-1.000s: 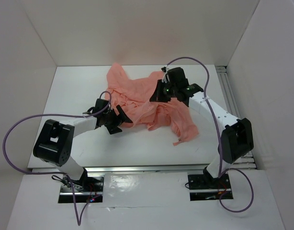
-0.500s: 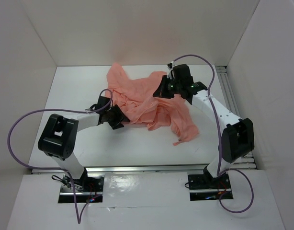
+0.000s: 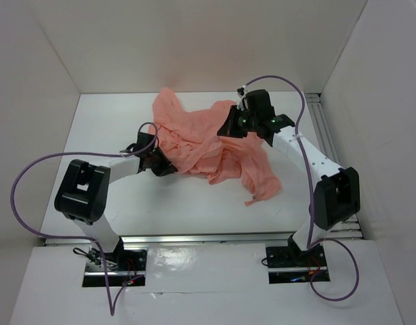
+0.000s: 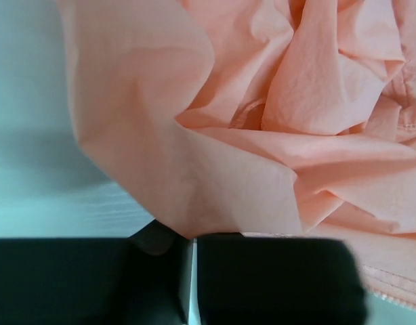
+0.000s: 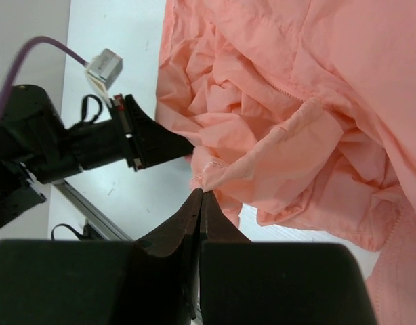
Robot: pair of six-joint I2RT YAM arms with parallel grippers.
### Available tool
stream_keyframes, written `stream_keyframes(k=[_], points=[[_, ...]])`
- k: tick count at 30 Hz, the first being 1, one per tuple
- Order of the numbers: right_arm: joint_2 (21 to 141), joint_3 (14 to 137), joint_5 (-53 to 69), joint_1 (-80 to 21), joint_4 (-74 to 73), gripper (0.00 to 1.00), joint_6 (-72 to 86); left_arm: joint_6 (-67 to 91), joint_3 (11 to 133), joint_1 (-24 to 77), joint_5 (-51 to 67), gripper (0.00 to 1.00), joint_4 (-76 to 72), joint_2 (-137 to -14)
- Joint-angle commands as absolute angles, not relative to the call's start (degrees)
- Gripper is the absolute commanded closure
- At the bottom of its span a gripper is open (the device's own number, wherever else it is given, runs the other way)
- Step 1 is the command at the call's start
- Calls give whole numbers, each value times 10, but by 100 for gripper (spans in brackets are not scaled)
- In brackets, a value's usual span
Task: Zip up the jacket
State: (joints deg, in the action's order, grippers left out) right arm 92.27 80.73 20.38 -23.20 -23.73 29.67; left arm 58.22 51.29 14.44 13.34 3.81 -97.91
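The salmon-pink jacket (image 3: 201, 139) lies crumpled in the middle of the white table. My left gripper (image 3: 164, 165) sits low at the jacket's left edge. In the left wrist view its jaws (image 4: 193, 238) are shut, with a fold of the jacket (image 4: 215, 196) pinched where they meet. My right gripper (image 3: 228, 128) hovers over the jacket's upper right part. In the right wrist view it (image 5: 202, 192) is shut on a stitched edge of the jacket (image 5: 296, 108) and holds it above the table. A line of zipper teeth (image 5: 284, 88) runs across the cloth. No zipper pull is distinguishable.
White walls enclose the table on the left, back and right. A metal rail (image 3: 324, 135) runs along the right side and another (image 3: 194, 238) along the near edge. Purple cables (image 3: 32, 176) loop from both arms. The left arm (image 5: 93, 145) shows in the right wrist view.
My left gripper went from wide open to shut on the jacket's left edge, sliding slightly into the cloth. The right gripper shifted a little back and right, still gripping.
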Motion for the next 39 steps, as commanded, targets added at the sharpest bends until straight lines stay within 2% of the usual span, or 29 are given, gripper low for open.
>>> stream_keyframes(k=[1, 2, 8, 12, 17, 18, 22, 23, 25, 27, 29, 30, 31, 33, 35, 38, 39], points=[[912, 846, 208, -229, -258, 100, 266, 559, 538, 122, 110, 94, 79, -931], [918, 852, 208, -229, -273, 100, 260, 554, 544, 122, 104, 100, 91, -923], [918, 866, 198, -229, -345, 100, 195, 520, 583, 85, 61, 100, 161, -861], [918, 856, 225, -229, -413, 100, 148, 479, 672, 71, 23, 100, 195, -851], [931, 790, 304, -300, -480, 100, 83, 440, 865, 80, 4, 100, 241, -926], [931, 774, 315, -344, -480, 100, 83, 432, 892, 80, 4, 100, 249, -943], [943, 720, 339, -442, -397, 100, 141, 410, 1018, 126, -13, 100, 295, -1038], [951, 733, 304, -442, -397, 99, 162, 404, 1070, 137, -24, 100, 307, -1077], [934, 739, 241, -439, -413, 95, 179, 382, 1117, 172, -32, 100, 345, -1113], [880, 739, 159, -420, -413, 82, 206, 367, 1171, 199, -33, 100, 364, -1162], [842, 724, 132, -391, -393, 61, 220, 337, 1214, 207, 2, 100, 394, -1205], [817, 718, 103, -386, -387, 55, 231, 328, 1274, 207, 50, 32, 411, -1232], [809, 718, 87, -379, -387, 53, 236, 307, 1304, 207, 78, 3, 425, -1286], [809, 724, 56, -370, -374, 52, 243, 301, 1373, 213, 119, 0, 463, -1326], [824, 740, 34, -370, -366, 52, 251, 308, 1368, 213, 103, 0, 463, -1311], [872, 776, 19, -393, -352, 53, 251, 325, 1260, 191, 66, 0, 394, -1226], [888, 788, 10, -400, -352, 53, 251, 330, 1231, 180, 59, 0, 376, -1165]])
